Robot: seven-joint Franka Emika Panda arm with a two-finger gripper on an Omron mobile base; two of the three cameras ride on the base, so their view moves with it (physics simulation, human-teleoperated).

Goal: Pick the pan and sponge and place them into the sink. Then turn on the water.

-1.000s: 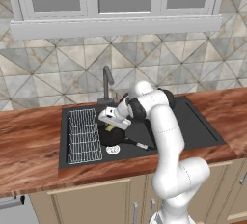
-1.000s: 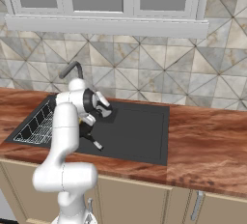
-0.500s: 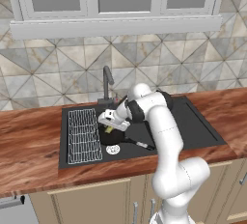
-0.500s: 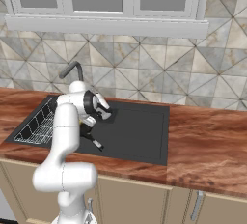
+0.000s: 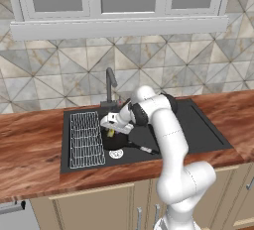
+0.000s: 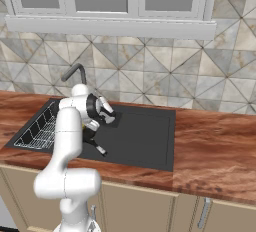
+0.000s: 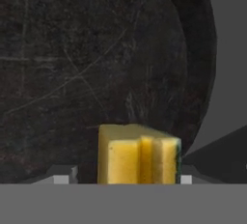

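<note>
From my seat, sponge (image 7: 139, 155) cut off at its lower end in the hand view, pan (image 7: 96, 73) running past the top and left edges, fingertips barely visible, gap perhaps open, I can't tell, pan (image 5: 117, 140) partly hidden behind the gripper (image 5: 110, 126) from the left base.

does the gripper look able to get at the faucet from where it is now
Probably yes. The gripper hangs over the pan in the sink, and the faucet rises just behind it with nothing between. The sponge sits between the fingers, over the pan.
</note>
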